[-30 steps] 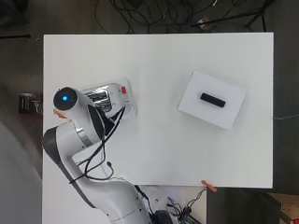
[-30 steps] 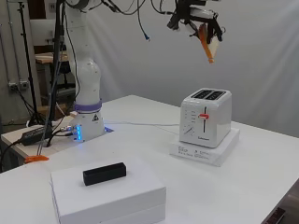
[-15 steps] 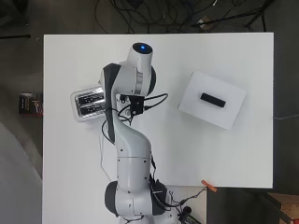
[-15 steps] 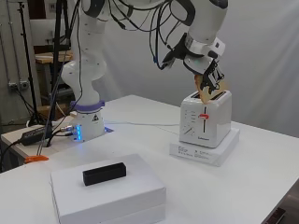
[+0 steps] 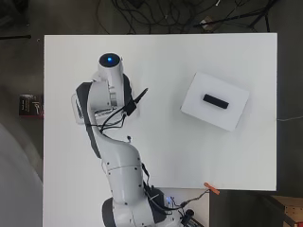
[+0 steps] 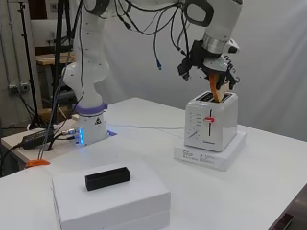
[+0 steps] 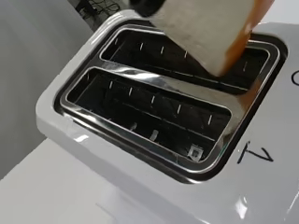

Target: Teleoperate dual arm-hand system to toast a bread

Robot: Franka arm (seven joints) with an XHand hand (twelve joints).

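Note:
A white two-slot toaster [image 6: 211, 123] stands on a flat white base [image 6: 207, 155] at the table's right in the side view. My hand [image 6: 207, 61] hangs right above it, fingers curled round a slice of bread [image 6: 215, 87] with an orange crust. The slice is held tilted, its lower end level with the toaster's top. In the wrist view the bread [image 7: 205, 23] hovers over one slot, and the other slot [image 7: 149, 116] lies bare and dark. The red lever [image 6: 209, 119] on the toaster's front sits high. From overhead the arm hides most of the toaster [image 5: 75, 107].
A low white box [image 5: 215, 113] with a small black block [image 5: 216, 101] on top sits on the right half of the table. An orange clip [image 5: 211, 188] lies at the near edge. The arm's base [image 6: 88, 127] glows blue at the left.
The hand has come down with the bread, from high above the toaster to just over its slots. The slice's lower end now meets the toaster's top.

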